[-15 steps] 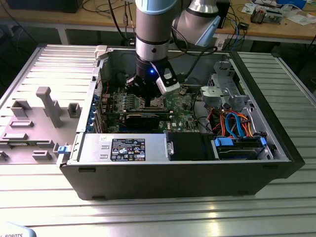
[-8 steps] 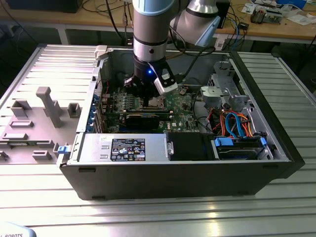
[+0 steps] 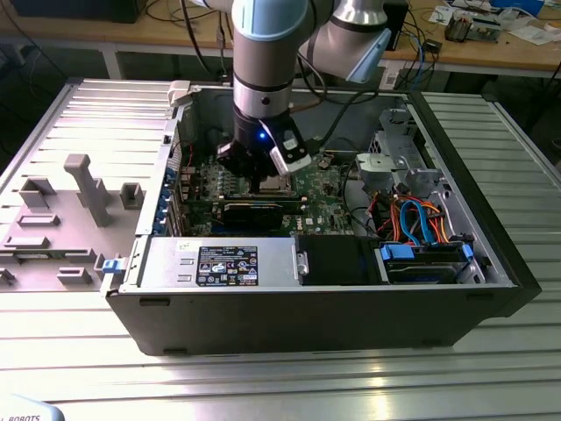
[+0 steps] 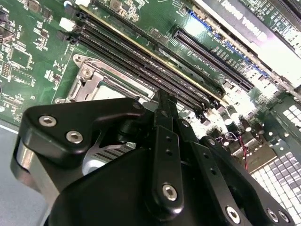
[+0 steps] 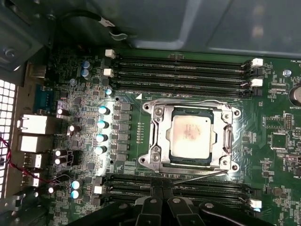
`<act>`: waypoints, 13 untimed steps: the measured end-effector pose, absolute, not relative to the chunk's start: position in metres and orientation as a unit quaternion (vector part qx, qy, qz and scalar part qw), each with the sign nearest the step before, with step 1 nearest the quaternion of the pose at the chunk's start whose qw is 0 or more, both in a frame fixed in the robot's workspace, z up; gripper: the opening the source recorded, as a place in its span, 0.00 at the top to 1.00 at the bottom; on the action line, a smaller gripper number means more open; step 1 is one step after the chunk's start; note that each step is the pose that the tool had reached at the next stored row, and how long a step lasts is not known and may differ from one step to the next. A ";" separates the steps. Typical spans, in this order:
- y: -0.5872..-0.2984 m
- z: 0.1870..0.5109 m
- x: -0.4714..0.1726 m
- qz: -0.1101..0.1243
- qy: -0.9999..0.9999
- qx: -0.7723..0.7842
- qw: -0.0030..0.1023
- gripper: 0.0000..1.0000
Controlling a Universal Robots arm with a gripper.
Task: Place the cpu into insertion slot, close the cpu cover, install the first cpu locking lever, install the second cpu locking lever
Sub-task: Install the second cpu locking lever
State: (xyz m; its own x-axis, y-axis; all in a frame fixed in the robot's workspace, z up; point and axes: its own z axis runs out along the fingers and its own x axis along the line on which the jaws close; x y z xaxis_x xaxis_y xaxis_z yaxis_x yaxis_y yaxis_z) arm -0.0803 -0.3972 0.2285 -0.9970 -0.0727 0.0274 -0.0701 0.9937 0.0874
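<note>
One chip (image 5: 189, 135) sits under one closed cover (image 5: 160, 136), just beyond the gripper (image 5: 163, 190), whose fingers look clenched, seemingly empty.

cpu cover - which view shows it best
The first wrist view: the cpu cover lies flat and whole around the cpu. The second wrist view shows one corner behind the gripper; the exterior view shows a small patch below the arm.

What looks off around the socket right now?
Nothing looks damaged. The cpu sits square in the slot with the cover down flat over it. One thin lever lies slanted along the socket's edge nearest the gripper instead of parallel to it.
</note>
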 end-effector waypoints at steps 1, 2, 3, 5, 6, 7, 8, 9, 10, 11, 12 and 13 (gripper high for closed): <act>-0.397 0.228 -0.081 -0.044 -0.998 0.037 0.015 0.89; -0.397 0.227 -0.081 -0.045 -0.998 0.037 0.015 0.89; -0.397 0.225 -0.081 -0.047 -0.998 0.038 0.015 0.89; -0.397 0.224 -0.081 -0.051 -0.998 0.039 0.015 0.89; -0.397 0.224 -0.081 -0.051 -0.998 0.039 0.015 0.89; -0.397 0.223 -0.081 -0.052 -0.998 0.039 0.015 0.89; -0.397 0.223 -0.081 -0.052 -0.998 0.039 0.015 0.89; -0.397 0.223 -0.081 -0.052 -0.998 0.039 0.015 0.89; -0.397 0.223 -0.081 -0.052 -0.998 0.039 0.015 0.89; -0.397 0.223 -0.081 -0.052 -0.998 0.039 0.015 0.89; -0.397 0.223 -0.081 -0.052 -0.998 0.039 0.015 0.89; -0.397 0.223 -0.081 -0.052 -0.998 0.039 0.015 0.89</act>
State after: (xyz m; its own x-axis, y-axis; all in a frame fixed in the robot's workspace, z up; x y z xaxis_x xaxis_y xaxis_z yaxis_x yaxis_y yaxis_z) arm -0.0814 -0.3974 0.2226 -0.9965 -0.0799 0.0262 -0.0768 0.9916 0.1044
